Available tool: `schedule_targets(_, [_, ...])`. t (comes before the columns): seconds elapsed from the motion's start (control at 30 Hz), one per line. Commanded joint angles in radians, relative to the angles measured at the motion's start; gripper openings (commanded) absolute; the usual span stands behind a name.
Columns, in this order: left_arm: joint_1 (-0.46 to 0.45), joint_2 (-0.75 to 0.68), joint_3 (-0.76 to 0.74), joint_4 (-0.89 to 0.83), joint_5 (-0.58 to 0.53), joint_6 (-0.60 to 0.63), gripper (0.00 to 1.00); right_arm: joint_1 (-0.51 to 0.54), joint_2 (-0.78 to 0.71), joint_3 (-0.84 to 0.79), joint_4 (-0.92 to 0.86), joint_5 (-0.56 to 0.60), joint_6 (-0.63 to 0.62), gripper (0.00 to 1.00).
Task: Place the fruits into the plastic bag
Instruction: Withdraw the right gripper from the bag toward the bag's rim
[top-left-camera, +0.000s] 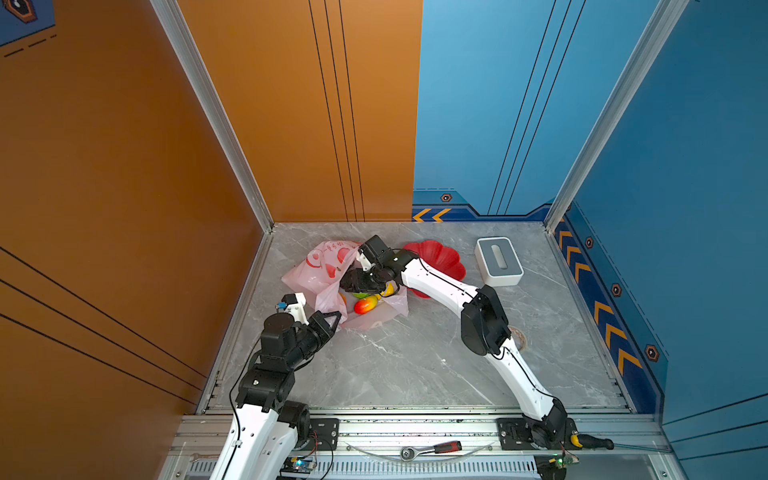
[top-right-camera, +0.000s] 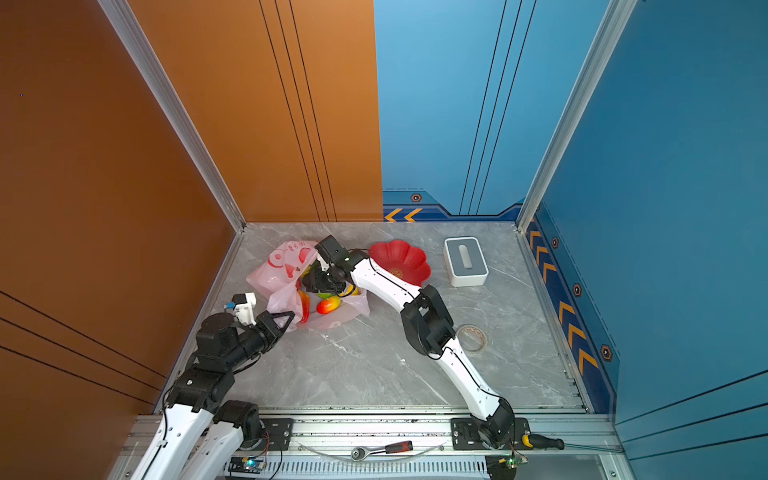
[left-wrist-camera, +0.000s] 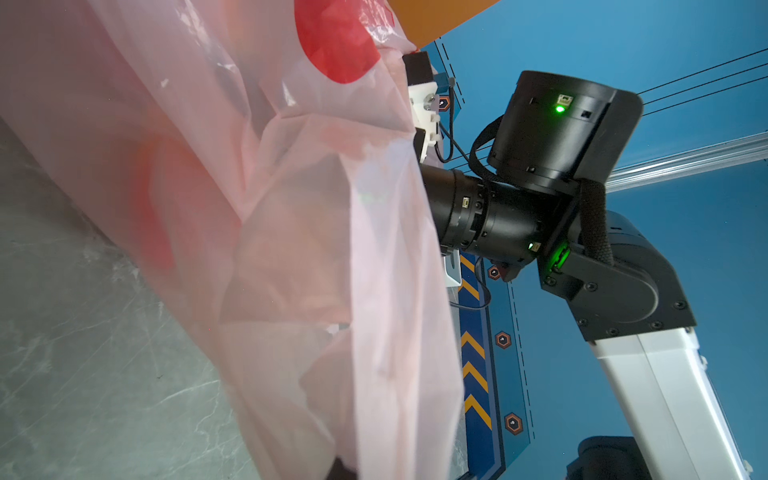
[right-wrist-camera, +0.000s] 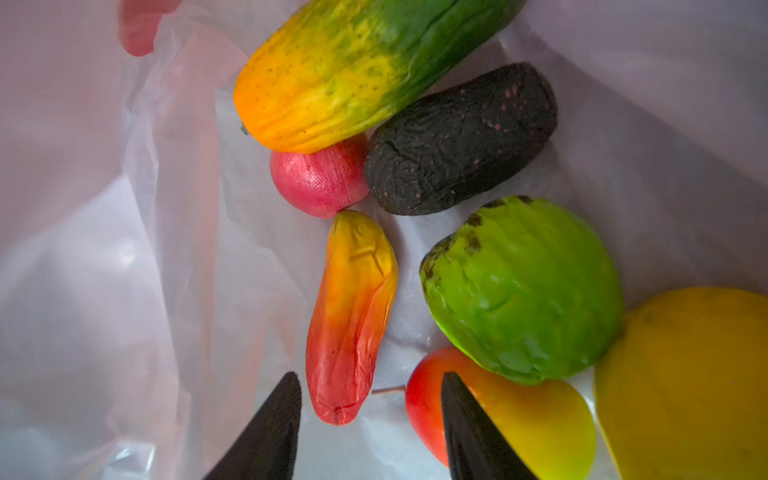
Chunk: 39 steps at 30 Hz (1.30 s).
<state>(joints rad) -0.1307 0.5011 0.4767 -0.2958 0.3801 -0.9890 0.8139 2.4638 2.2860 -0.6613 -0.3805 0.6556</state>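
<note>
The plastic bag (top-left-camera: 322, 272) lies at the far left of the table (top-left-camera: 395, 365) with the fruits (top-left-camera: 365, 305) inside it; among them the avocado (right-wrist-camera: 461, 141) touches the apple (right-wrist-camera: 320, 178). The right gripper (right-wrist-camera: 371, 376) reaches into the bag from the right, above the fruits. The left gripper (top-left-camera: 336, 318) sits at the bag's near-left edge. Just right of the bag stands the dish (top-left-camera: 446, 255), and farther right the tissue box (top-left-camera: 498, 262) — a tape roll (top-right-camera: 471, 338) lies nearer, apart from both.

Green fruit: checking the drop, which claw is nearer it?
Right. The right claw is open inside the plastic bag, close over the green fruit; the left claw grips the bag's edge outside.
</note>
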Motion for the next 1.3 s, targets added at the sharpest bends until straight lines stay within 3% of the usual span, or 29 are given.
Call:
schedule_targets(0.0, [0.008,-0.011,0.001,0.004,0.025,0.001,0.0,0.004,0.012,0.026,0.015,-0.002,0.016,0.53])
schedule_targets(0.43, [0.008,-0.016,0.01,-0.012,0.019,0.006,0.0,0.028,-0.08,-0.013,-0.021,0.009,-0.028,0.55])
schedule_targets(0.87, [0.009,-0.044,0.018,-0.065,0.011,0.022,0.0,0.078,-0.502,-0.423,-0.016,0.09,-0.136,0.6])
schedule_targets(1.03, [0.011,-0.058,0.014,-0.078,0.013,0.026,0.0,0.108,-0.699,-0.602,-0.011,0.225,-0.211,0.67])
schedule_targets(1.13, [0.012,-0.059,0.013,-0.077,0.014,0.026,0.0,0.127,-0.788,-0.68,-0.031,0.369,-0.278,0.71])
schedule_targets(1.27, [0.014,-0.064,0.012,-0.08,0.016,0.027,0.0,0.149,-0.83,-0.721,-0.125,0.595,-0.341,0.99])
